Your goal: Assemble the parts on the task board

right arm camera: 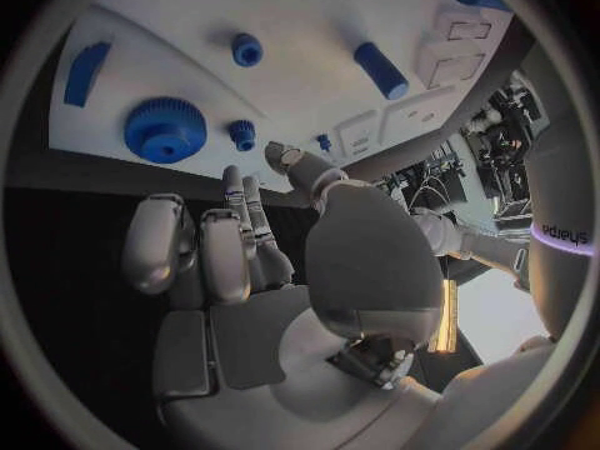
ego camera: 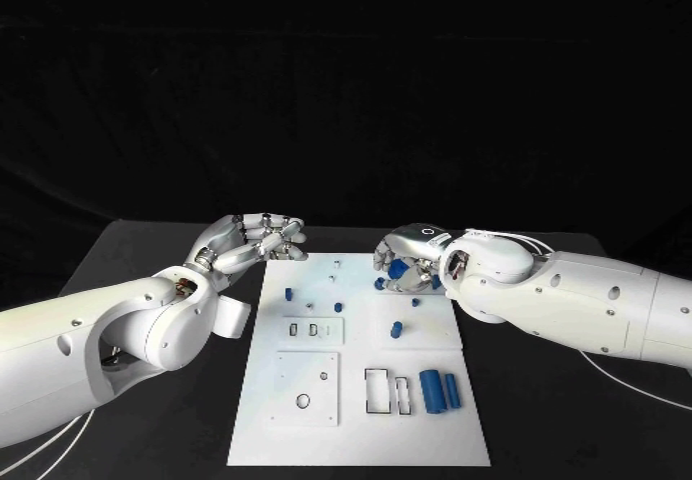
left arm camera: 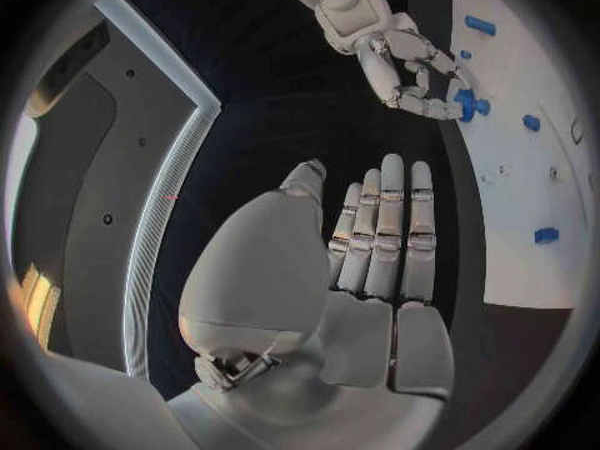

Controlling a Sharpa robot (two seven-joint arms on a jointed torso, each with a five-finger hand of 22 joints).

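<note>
Left hand (ego camera: 257, 243) empty, fingers apart, off task board (ego camera: 361, 420) far-left corner; right hand (ego camera: 411, 262) empty, over blue gear (right arm camera: 164, 129).

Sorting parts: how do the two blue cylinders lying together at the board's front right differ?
The thick blue cylinder is wider and longer than the slim blue cylinder. The thick one lies beside the rectangular cut-outs; the slim one nearer the white task board's right edge. Both lie flat, parallel.

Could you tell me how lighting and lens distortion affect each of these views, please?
Head view: the white task board is evenly lit against dark surroundings, with straight edges. Left wrist view: the board's edge bows. Right wrist view: the board's edge curves, and a bright glare patch washes out the background.
</note>
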